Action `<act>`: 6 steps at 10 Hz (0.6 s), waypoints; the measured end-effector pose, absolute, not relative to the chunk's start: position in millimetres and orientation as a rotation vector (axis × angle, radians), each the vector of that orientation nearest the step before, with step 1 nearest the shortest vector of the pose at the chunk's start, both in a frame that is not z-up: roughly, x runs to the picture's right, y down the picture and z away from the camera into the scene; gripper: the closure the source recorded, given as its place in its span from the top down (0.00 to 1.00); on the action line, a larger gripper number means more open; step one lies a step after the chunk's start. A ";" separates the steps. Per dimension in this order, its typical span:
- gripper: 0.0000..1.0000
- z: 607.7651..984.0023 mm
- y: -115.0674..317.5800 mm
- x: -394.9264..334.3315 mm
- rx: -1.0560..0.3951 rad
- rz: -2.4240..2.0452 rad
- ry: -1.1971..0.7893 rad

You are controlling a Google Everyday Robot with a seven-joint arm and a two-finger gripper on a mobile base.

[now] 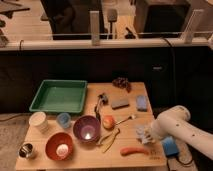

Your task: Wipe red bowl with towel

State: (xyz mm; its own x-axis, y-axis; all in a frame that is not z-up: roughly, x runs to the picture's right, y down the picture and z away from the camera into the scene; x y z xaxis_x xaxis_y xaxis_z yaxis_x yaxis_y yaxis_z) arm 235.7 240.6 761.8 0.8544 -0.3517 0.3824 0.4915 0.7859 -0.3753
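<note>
The red bowl [59,145] stands at the front left of the wooden table [95,156], with something pale inside it. My gripper [144,134] is at the end of the white arm [179,128], low over the table's front right, well to the right of the bowl. A pale grey-blue crumpled shape that may be the towel shows at the gripper's tip. A folded blue cloth or sponge [142,102] lies further back on the right.
A purple bowl [86,128], an apple [108,122], a thin yellow tool [111,139] and a red carrot-like piece [134,150] lie between the gripper and the bowl. A green tray [59,96], white cup [38,121], small blue cup [63,119] and metal cup [27,150] are on the left.
</note>
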 end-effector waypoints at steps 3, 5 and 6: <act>0.00 728.2 203.2 234.3 -0.399 -0.446 -0.352; 0.00 717.5 187.4 216.1 -0.356 -0.479 -0.379; 0.00 715.0 184.0 209.0 -0.345 -0.496 -0.389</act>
